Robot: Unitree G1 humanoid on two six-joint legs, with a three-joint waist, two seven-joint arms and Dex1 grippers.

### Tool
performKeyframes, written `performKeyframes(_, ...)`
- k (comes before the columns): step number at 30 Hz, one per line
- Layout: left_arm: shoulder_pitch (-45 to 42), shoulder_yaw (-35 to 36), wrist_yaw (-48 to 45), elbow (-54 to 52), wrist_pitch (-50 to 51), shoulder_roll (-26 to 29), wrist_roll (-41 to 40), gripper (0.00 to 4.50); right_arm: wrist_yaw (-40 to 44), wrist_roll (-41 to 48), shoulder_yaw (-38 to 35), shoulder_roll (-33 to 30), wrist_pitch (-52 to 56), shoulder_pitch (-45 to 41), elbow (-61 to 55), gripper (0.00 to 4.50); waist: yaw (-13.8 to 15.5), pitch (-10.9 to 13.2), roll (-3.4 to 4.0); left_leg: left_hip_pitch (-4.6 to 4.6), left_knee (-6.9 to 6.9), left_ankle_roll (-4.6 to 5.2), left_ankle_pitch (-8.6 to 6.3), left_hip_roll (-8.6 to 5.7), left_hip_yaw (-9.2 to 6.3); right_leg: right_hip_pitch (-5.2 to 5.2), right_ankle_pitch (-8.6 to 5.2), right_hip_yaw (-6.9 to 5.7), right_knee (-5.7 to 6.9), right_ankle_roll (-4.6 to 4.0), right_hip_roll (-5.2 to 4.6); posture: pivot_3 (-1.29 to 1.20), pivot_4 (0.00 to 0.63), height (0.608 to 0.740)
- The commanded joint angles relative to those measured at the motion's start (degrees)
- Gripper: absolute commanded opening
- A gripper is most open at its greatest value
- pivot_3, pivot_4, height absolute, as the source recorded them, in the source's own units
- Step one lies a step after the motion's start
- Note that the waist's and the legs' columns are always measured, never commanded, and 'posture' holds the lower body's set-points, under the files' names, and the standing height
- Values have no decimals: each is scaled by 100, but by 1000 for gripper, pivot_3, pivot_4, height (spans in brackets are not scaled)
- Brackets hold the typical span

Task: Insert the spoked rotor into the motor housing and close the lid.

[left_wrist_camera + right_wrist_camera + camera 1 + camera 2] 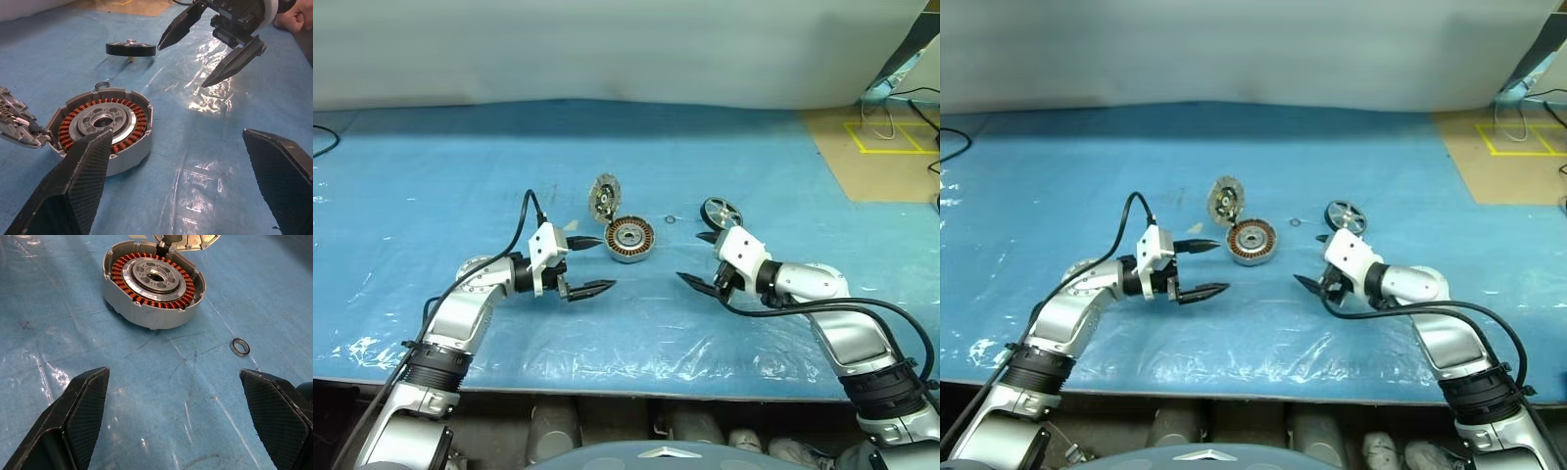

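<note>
The motor housing lies on the blue sheet mid-table, its copper windings ringing a silver hub. Its lid stands tilted open at the housing's far-left rim, toothed face showing. The spoked rotor, black-rimmed, lies to the right of the housing. My left gripper is open just left of the housing, fingers pointing right, empty. My right gripper is open to the housing's right and nearer than the rotor, nothing between its fingers.
A small metal ring lies on the sheet between housing and rotor. The blue plastic sheet covers the table, wrinkled near the front edge. A brown patch with yellow tape and cables sits far right.
</note>
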Motion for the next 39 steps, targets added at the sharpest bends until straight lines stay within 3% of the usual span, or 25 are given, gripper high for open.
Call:
performKeyframes(1, 39, 45, -25, -92, -148, 48, 28, 4445, 37, -16, 22, 0, -128, -104, -88, 4487, 1, 0, 0, 0, 0, 0, 0, 0, 0, 0, 0, 0, 0, 0, 0, 0, 150, 740)
performKeyframes(10, 18, 92, 48, -88, -137, 37, 18, 4445, 234, -20, 146, -8, -94, -364, -102, 4487, -6, 0, 0, 1, 2, 0, 0, 0, 0, 0, 1, 0, 4, -1, 0, 0, 150, 740)
performKeyframes(18, 99, 112, -22, 5, -196, 161, 61, 4445, 1170, -573, 992, -111, -986, -1737, 704, 4487, -29, 0, 0, 6, 8, 1, 0, 0, 1, 1, 2, 0, 11, -4, 1, 0, 150, 740)
performKeyframes(22, 102, 160, 117, -24, -230, 119, 67, 4445, 1473, -471, 1062, 71, -1138, -2365, 1131, 4487, -27, 0, 0, 3, 11, 4, 2, 0, 2, 0, 3, 0, 13, -5, 1, 0, 150, 740)
performKeyframes(39, 480, 112, 306, 363, -855, -44, 294, 4445, 1688, -425, 1022, 140, -1154, -2092, 988, 4487, -21, 0, 0, -1, 27, 36, -2, 3, 2, 1, 13, -5, 19, -18, 2, 0, 150, 740)
